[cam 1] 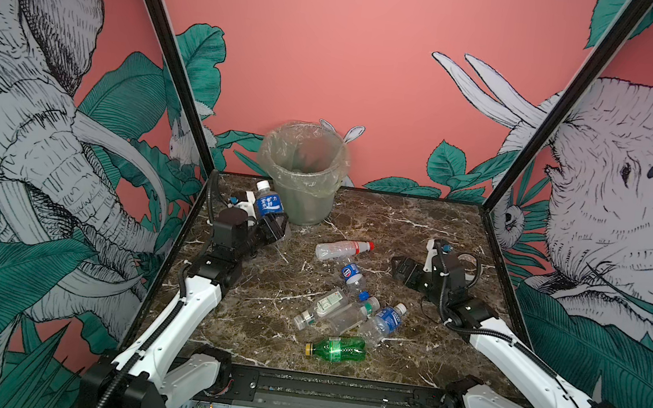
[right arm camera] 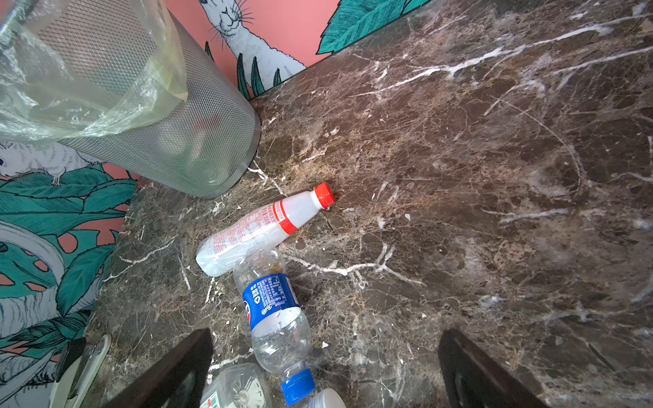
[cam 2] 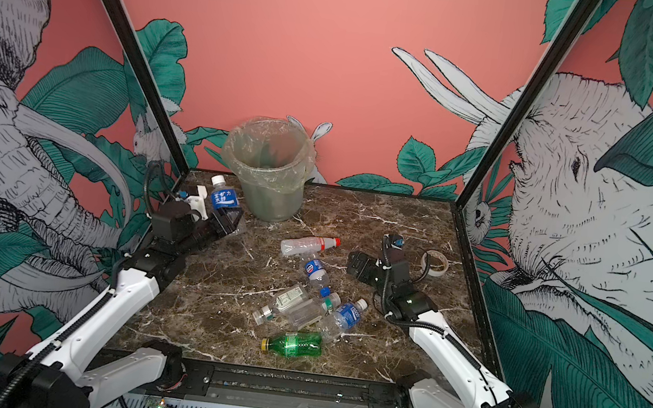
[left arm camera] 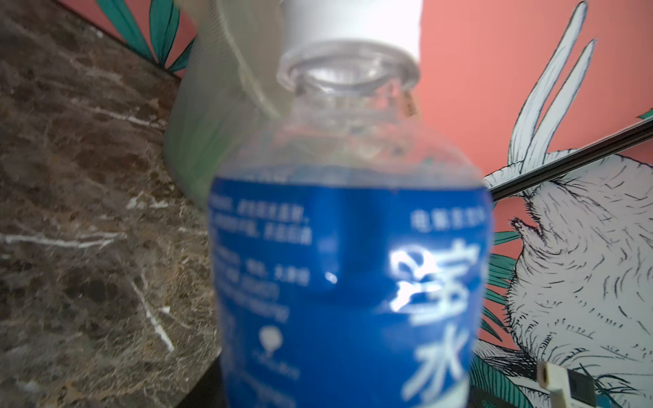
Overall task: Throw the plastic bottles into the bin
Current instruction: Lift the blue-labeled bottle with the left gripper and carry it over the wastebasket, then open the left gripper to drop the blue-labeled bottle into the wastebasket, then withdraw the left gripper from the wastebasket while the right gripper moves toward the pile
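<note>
**Left end effector carrying a bottle beside the bin**

The left end effector (cam 1: 274, 224) is pinching a blue-labelled bottle (cam 1: 269, 202) by its lower body, white cap up. This leaves the neck free to lead toward the bin (cam 1: 310, 205). The bin stands at the far edge of the worktop (cam 1: 418, 232), just right of the held bottle. The cap appears lower than the bin's rim, so a lift probably has to come before release. The right end effector (cam 1: 400, 268) hovers low on the right, jaws spread and empty. It faces the red-capped bottle (cam 1: 342, 250) and the blue-capped bottle (cam 1: 352, 275), likely staged for the next pick. Further bottles lie near centre, among them a green bottle (cam 1: 337, 348). What the bin holds cannot be made out through its liner.
</note>
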Action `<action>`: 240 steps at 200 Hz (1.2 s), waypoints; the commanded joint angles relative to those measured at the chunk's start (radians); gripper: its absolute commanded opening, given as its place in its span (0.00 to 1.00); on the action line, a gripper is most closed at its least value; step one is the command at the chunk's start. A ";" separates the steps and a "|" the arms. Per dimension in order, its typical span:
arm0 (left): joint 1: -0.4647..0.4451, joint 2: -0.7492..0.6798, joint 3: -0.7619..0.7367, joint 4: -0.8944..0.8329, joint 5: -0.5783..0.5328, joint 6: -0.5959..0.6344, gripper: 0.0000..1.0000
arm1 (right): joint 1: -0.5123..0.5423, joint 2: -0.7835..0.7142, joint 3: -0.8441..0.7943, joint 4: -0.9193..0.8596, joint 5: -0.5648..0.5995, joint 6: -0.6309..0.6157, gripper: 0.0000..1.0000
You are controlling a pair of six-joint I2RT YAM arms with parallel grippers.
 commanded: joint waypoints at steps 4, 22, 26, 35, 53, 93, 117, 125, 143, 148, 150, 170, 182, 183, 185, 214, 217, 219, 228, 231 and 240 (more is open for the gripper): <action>0.007 0.138 0.220 -0.025 0.007 0.022 0.38 | 0.007 -0.029 0.007 0.011 0.004 0.016 0.99; 0.007 0.331 0.468 -0.078 0.005 0.001 0.40 | 0.007 -0.035 0.009 0.011 0.011 0.020 0.99; 0.007 0.379 0.538 -0.097 0.006 -0.007 0.44 | 0.007 -0.036 0.010 0.011 0.011 0.019 0.99; 0.009 0.507 0.710 -0.128 0.042 -0.020 0.56 | 0.010 -0.034 0.009 0.017 0.013 0.024 0.99; 0.010 0.762 1.076 -0.236 0.144 -0.072 0.67 | 0.013 -0.028 0.018 0.019 0.012 0.031 0.99; 0.051 0.938 1.381 -0.328 0.138 -0.158 1.00 | 0.023 -0.054 0.023 0.008 0.032 0.044 0.99; 0.061 0.853 1.301 -0.261 0.121 -0.154 1.00 | 0.023 -0.075 0.027 -0.005 0.047 0.031 0.99; 0.061 0.823 1.277 -0.250 0.120 -0.147 0.99 | 0.024 -0.077 0.034 -0.014 0.049 0.020 0.99; 0.061 0.764 1.240 -0.219 0.146 -0.129 1.00 | 0.024 -0.071 0.050 -0.035 0.053 0.001 0.99; 0.061 0.750 1.232 -0.212 0.155 -0.124 1.00 | 0.025 -0.070 0.052 -0.037 0.050 -0.001 0.99; 0.061 0.743 1.228 -0.209 0.158 -0.122 1.00 | 0.024 -0.069 0.053 -0.037 0.050 -0.001 0.99; 0.061 0.684 1.171 -0.148 0.196 -0.105 1.00 | 0.024 -0.062 0.049 -0.036 0.046 -0.003 0.99; 0.062 0.653 1.139 -0.135 0.209 -0.089 1.00 | 0.024 -0.059 0.047 -0.037 0.046 -0.001 0.99; 0.061 0.650 1.136 -0.135 0.211 -0.087 1.00 | 0.024 -0.059 0.047 -0.037 0.046 -0.001 0.99; 0.061 0.645 1.131 -0.134 0.212 -0.084 0.99 | 0.024 -0.059 0.047 -0.037 0.046 0.002 0.99; 0.061 0.561 0.983 -0.059 0.239 -0.058 1.00 | 0.025 -0.063 0.035 -0.044 0.051 0.015 0.99; 0.061 0.548 0.956 -0.037 0.239 -0.058 0.99 | 0.023 -0.064 0.034 -0.049 0.052 0.016 0.99; 0.062 0.540 0.939 -0.023 0.237 -0.059 1.00 | 0.024 -0.065 0.034 -0.050 0.052 0.016 0.99; 0.061 0.504 0.861 0.028 0.234 -0.059 1.00 | 0.024 -0.068 0.035 -0.067 0.053 0.018 0.99; 0.061 0.492 0.841 0.040 0.230 -0.059 1.00 | 0.025 -0.069 0.035 -0.074 0.055 0.019 0.99; 0.061 0.467 0.797 0.045 0.223 -0.047 1.00 | 0.025 -0.073 0.037 -0.093 0.063 0.019 0.99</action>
